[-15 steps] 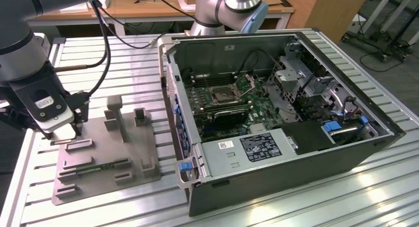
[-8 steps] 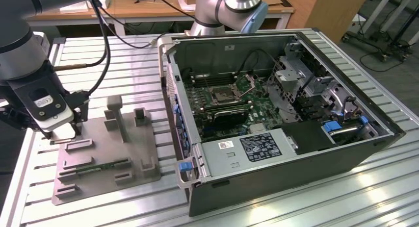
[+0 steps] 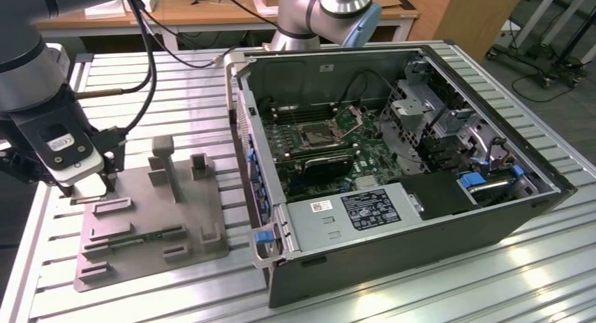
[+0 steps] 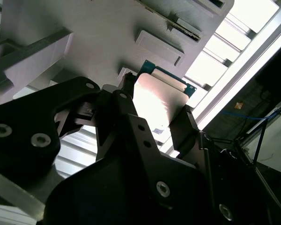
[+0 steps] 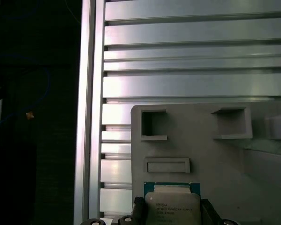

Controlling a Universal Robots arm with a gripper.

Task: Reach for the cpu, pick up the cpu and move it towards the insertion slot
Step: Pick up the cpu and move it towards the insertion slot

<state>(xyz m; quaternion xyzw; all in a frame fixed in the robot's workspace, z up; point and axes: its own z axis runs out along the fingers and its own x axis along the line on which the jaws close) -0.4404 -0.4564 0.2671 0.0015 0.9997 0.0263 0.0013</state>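
1. One cpu point(image 4: 161, 101), silvery top with a green rim, sits between the two black fingers point(image 4: 187, 126) of the pincer point(image 4: 157, 104). The fingers press on two opposite edges, so the pincer is clenched on the cpu.
2. First wrist view shows the same grip: the cpu point(image 5: 172, 210) has a finger on either side, and its green edge points at a shallow rectangular recess.
3. The cpu is clear of the surface under it.
4. Under it is a grey tray point(image 5: 201, 154) with square pockets and raised blocks.
5. In the exterior view the pincer point(image 3: 88, 190) is low over the tray's point(image 3: 158, 218) corner, at the exterior view's left. A green memory stick point(image 3: 139, 237) lies nearer the tray's front.
6. The tray sits on a slatted aluminium counter point(image 3: 167, 298).
7. The insertion slot point(image 3: 322, 134) has its silver bracket tipped up. It is inside the open computer case point(image 3: 410, 246) on the exterior view's right, well apart from the cpu.
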